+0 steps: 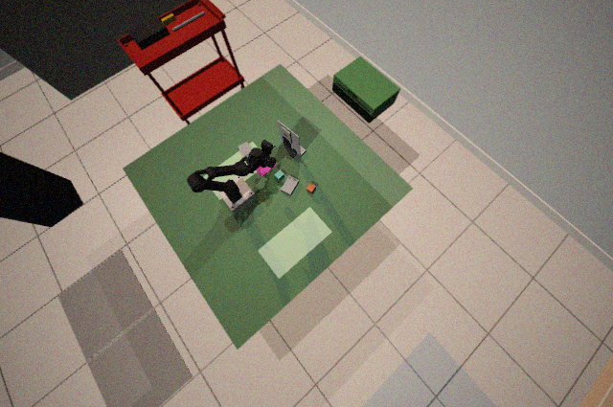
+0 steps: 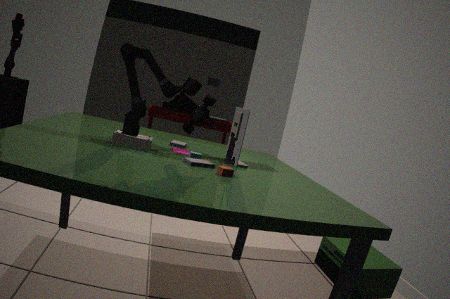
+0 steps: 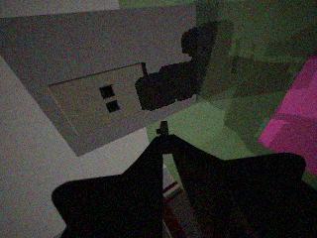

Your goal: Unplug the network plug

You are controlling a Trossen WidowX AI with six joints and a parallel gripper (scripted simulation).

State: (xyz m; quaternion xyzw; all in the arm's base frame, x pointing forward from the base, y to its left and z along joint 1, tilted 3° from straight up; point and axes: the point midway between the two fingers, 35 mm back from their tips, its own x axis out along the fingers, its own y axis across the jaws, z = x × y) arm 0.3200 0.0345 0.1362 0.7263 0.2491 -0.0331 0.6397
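Grip: black parallel-jaw gripper (image 3: 165, 142) pinched near-shut on small dark network plug (image 3: 161, 130) (prob., tiny at tips), plug clear of grey upright panel (image 3: 74, 45) ahead & up-left, green table top (image 3: 208, 124) below, so next prob. down.
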